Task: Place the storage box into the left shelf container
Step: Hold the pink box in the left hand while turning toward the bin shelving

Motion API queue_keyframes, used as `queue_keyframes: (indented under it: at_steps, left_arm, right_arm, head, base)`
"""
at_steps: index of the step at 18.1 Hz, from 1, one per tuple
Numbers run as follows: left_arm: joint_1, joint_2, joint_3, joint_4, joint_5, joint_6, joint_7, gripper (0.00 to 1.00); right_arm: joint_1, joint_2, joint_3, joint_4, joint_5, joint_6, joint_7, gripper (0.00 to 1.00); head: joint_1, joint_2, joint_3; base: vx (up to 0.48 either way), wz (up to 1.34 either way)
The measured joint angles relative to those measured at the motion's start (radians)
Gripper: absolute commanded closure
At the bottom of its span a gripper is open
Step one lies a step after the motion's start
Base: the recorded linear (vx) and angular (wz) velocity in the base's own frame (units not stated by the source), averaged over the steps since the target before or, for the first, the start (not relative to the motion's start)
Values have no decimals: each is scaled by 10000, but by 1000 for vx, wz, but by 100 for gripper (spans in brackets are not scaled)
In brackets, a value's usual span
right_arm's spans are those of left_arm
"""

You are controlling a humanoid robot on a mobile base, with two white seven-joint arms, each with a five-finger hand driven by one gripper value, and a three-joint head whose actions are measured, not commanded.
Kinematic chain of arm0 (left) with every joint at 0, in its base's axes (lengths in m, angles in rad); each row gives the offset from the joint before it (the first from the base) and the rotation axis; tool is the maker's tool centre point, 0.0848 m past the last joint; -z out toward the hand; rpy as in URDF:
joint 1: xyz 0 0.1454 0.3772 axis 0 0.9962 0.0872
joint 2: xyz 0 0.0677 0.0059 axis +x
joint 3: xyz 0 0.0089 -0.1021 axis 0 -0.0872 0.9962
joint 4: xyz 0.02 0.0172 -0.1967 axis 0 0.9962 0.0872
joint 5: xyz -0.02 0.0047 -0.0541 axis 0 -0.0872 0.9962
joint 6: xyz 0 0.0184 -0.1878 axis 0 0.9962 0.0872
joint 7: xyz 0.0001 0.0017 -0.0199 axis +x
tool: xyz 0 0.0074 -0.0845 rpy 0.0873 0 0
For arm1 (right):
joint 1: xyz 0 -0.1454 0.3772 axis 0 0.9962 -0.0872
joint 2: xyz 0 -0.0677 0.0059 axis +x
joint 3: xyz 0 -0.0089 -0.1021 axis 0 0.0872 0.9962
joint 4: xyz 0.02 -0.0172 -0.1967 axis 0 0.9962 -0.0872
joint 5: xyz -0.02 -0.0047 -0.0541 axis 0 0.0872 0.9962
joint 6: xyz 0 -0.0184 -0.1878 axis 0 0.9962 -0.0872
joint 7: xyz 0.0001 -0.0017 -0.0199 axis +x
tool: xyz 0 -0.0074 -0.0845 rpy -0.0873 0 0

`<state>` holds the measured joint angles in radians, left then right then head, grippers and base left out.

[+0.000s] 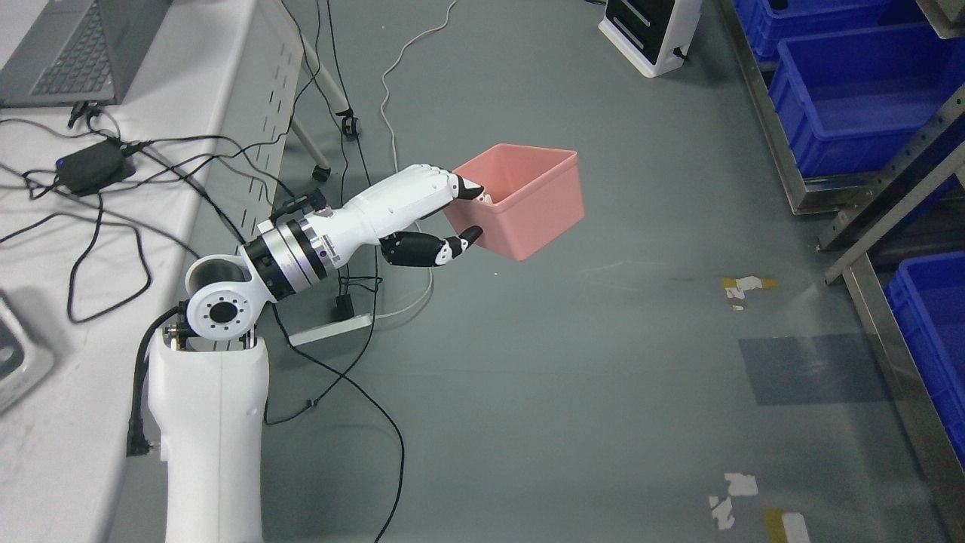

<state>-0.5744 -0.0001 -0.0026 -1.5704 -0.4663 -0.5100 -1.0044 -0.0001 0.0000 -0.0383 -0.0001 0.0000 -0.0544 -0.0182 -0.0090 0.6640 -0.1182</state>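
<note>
Table (45,422): a white table along the left side, with black wires lying all over it.
Laptop (71,49): grey, at the top left corner of the table, only partly in the picture.
Power brick (92,167): a small black box on the table below the laptop, with a tiny blue light and wires coming out of it.
Left arm (215,407): a big white arm that comes up from the bottom left, bends at a round joint, then reaches out to the right over the floor.
Left hand (422,215): white with black fingers. The fingers are curled over the near wall of the box and the thumb (430,249) is pressed under it from outside, so the hand has a tight hold on the box.
Storage box (528,200): pink, open at the top, nothing inside. It hangs in the air over the grey floor, tipped a bit, held only by the left hand. It is well apart from the shelf.
White machine (648,34): on the floor at the top, right of the middle, with a black front.
Floor tape (742,290): little white and yellow bits stuck on the floor, right of the box.
Shelf (867,249): a metal rack down the right side.
Blue bins (852,98): big blue tubs sitting in the shelf, open at the top.
</note>
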Motion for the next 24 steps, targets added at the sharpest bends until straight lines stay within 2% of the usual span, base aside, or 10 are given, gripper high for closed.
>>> queue_keyframes:
  at_steps: [5,12,21,24]
  left_arm:
    - [71,0,11,-18,0,25,-1,98]
    - [208,0,17,-36,8,42,-33,98]
    - [882,0,-502,-15,-17,75,-107,98]
    - [1003,0,-490,67,-426,39,-83,98]
  right_arm:
    - [0,0,0,0,0,0,0,1]
    - [2,0,0,0,0,0,-1,1]
    - [2,0,0,1,0,0,-1,1]
    - [2,0,0,1,0,0,-1,1]
  head:
    - [0,0,0]
    - [0,0,0]
    - [0,-1,0]
    - [0,-4,0]
  base:
    - [415,-497]
    - [354,-1056]
    - [269,-929]
    - [236,-757]
